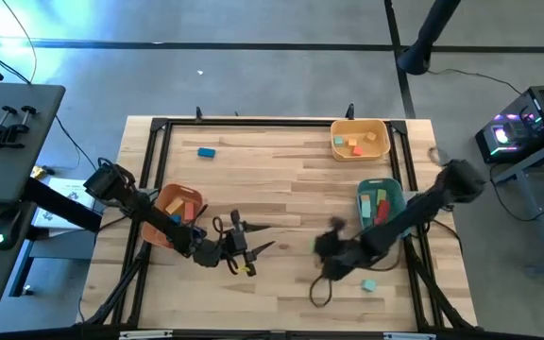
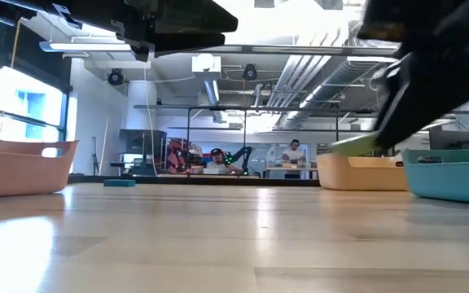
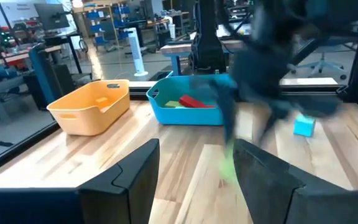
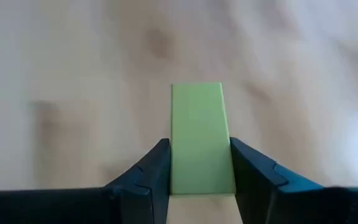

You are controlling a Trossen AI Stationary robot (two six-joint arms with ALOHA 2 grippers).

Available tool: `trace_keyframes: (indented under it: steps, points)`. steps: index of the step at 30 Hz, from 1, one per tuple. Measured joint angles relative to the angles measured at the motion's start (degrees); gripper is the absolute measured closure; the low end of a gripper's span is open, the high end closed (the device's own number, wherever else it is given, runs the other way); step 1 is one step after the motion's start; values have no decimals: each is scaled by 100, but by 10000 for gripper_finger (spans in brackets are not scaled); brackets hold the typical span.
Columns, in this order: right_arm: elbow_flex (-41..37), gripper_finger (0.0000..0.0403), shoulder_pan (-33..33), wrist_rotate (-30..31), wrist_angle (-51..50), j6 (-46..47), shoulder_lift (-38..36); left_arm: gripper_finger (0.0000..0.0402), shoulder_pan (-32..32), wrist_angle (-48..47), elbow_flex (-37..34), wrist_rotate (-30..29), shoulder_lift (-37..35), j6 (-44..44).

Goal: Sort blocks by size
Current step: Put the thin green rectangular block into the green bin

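My right gripper is above the table's near middle, shut on a light green bar. The bar also shows in the low view, up in the air. My left gripper is open and empty just to its left, fingers apart in the left wrist view. A small teal cube lies near the front right. A blue block lies at the far left. My right gripper pinches the green bar's two long sides between its two fingers, at the end nearest the wrist. The fingers lie along the bar, which sticks out ahead of the fingertips. The bar is clear of the table.
An orange bin with blocks stands at the left under my left arm. A teal bin with red and green blocks stands at the right. A yellow-orange bin with blocks stands at the far right. Bare wood lies between them.
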Motion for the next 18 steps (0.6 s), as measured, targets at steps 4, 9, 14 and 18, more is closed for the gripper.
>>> trace_keyframes:
  steps: [4, 9, 14, 18]
  points:
    - [238, 276, 253, 402, -2654, 2658, -869, 209, 2, 4, 0, 4, 0, 39]
    - [309, 276, 397, -52, -5569, 6391, -1499, 209, 4, -9, 0, 60, 0, 48]
    - [177, 276, 153, -674, -6572, 7399, -1534, 209, -2, -47, 0, 235, 0, 44]
    - [-149, 276, -214, -896, -6222, 7302, -1534, 209, -39, -44, 0, 456, 0, 46]
